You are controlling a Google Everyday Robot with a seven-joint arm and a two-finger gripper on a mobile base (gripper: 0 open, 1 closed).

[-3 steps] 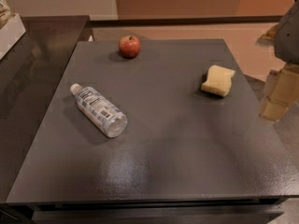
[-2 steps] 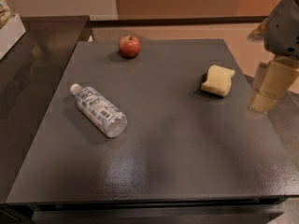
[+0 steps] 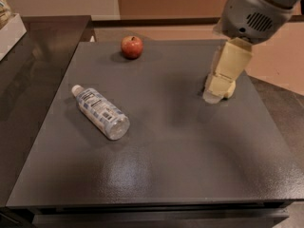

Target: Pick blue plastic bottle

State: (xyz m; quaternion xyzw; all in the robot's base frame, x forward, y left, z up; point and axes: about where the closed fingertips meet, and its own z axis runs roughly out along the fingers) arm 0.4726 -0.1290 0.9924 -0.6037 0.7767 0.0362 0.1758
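Observation:
The blue plastic bottle [image 3: 100,111] lies on its side on the left half of the dark grey table [image 3: 180,156], white cap toward the far left, blue-and-white label round its middle. My gripper [image 3: 214,95] hangs from the grey arm at the upper right, its cream tip high over the right side of the table. It is far to the right of the bottle and holds nothing that I can see.
A red apple [image 3: 132,47] stands near the table's far edge. A pale yellow sponge [image 3: 231,90] is mostly hidden behind my gripper. A dark counter [image 3: 28,80] adjoins the table's left side, with a white box [image 3: 9,32] on it.
My arm has swung in from the right edge toward the left, now over the table in front of the yellow sponge. The bottle and the apple have not moved on the table.

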